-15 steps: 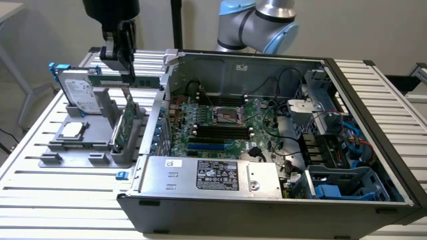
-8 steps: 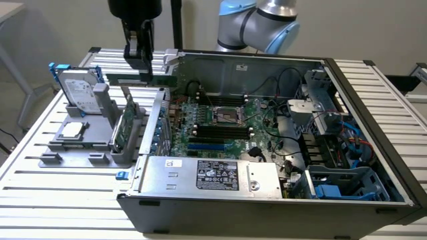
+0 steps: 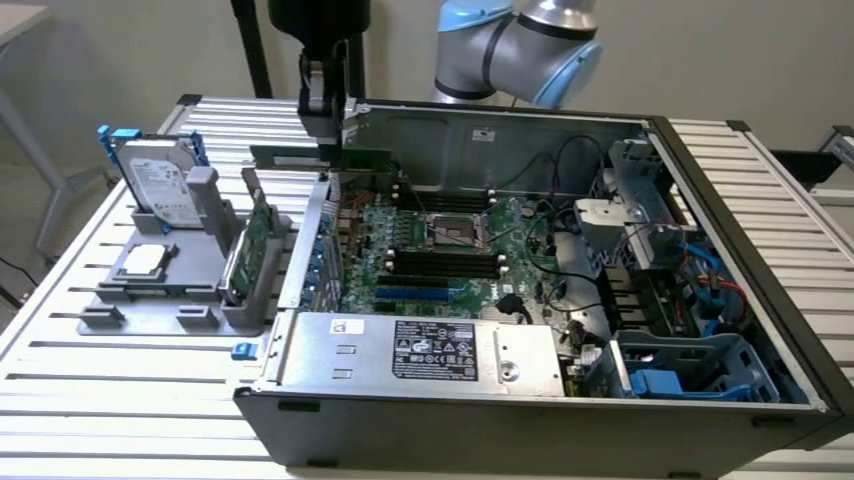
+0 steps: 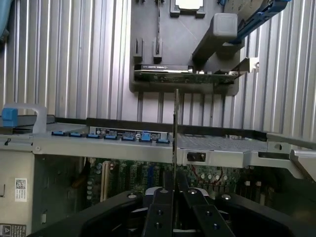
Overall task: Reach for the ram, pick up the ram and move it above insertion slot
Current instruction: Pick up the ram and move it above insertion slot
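The ram (image 3: 320, 156) is held edge-on in the closed jaws of the gripper (image 3: 324, 135), suspended above the far-left edge of the open computer case (image 3: 534, 420). To the exterior view's left, a grey holder (image 3: 187, 290) carrying a hard drive (image 3: 158, 185) is set on the ribbed worktop (image 3: 120, 390).

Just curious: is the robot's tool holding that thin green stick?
Yes, the tool grips the ram, lifted at the open case's edge.
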You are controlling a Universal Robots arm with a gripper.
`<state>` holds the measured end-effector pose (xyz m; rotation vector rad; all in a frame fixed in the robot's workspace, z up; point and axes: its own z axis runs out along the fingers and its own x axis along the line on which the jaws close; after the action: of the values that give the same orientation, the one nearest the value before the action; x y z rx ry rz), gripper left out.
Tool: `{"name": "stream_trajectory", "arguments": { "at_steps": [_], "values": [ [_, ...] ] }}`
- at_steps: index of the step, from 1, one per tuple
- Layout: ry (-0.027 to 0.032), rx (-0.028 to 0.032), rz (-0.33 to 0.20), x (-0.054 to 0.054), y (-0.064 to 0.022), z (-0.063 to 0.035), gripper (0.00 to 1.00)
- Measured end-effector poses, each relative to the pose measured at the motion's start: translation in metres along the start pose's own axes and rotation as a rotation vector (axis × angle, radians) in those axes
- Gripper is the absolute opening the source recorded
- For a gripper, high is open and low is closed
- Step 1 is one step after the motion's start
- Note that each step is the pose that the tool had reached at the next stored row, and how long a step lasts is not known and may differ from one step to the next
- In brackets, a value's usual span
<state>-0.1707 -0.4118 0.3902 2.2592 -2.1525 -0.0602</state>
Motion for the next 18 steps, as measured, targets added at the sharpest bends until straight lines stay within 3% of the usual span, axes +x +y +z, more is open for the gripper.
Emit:
{"name": "stream_trajectory", "arguments": {
  "at_steps": [18],
  "values": [
    [-0.0062,-0.0017,0.000,-0.004,-0.0820,0.0000,0.14]
  ]
}}
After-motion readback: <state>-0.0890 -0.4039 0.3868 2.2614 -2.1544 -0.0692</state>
